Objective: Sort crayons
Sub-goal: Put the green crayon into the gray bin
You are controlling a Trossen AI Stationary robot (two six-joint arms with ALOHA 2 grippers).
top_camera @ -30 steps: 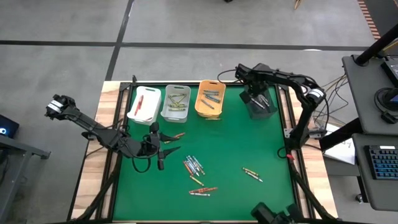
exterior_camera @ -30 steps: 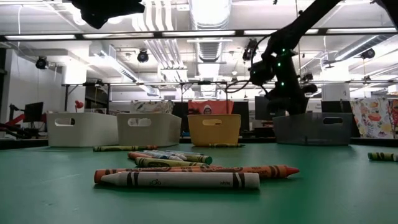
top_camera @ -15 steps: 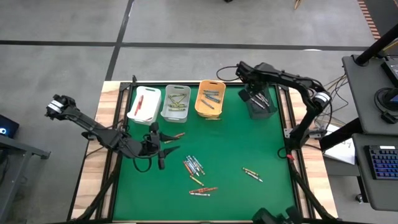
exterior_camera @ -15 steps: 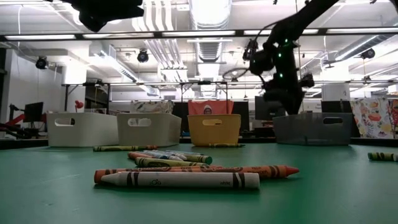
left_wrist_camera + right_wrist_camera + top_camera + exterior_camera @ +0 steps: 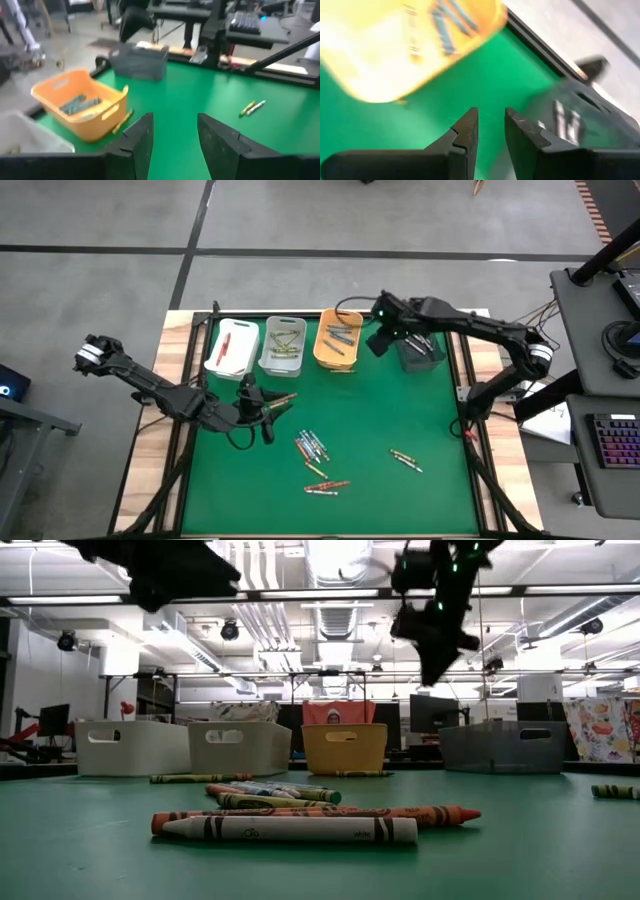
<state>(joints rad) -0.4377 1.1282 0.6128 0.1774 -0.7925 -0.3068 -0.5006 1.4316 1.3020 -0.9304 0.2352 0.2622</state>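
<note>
Since a second ago the right gripper (image 5: 377, 340) has swung away from above the dark grey bin (image 5: 418, 348) to the gap between that bin and the orange bin (image 5: 338, 338), held well above the mat; its fingers (image 5: 465, 131) stand a little apart with nothing between them. Left gripper (image 5: 268, 418) has shifted slightly toward the mat's centre, high over the green table (image 5: 400, 410), fingers (image 5: 142, 137) parted and empty. Loose crayons (image 5: 312, 446) lie in a cluster near mid-table, a red-and-white few (image 5: 326, 486) just nearer the front edge, a pair (image 5: 405, 458) off toward the right side, and one (image 5: 285, 397) beside the left gripper. White bin (image 5: 231, 347) holds a red crayon, grey bin (image 5: 283, 345) yellowish ones, orange bin grey ones.
</note>
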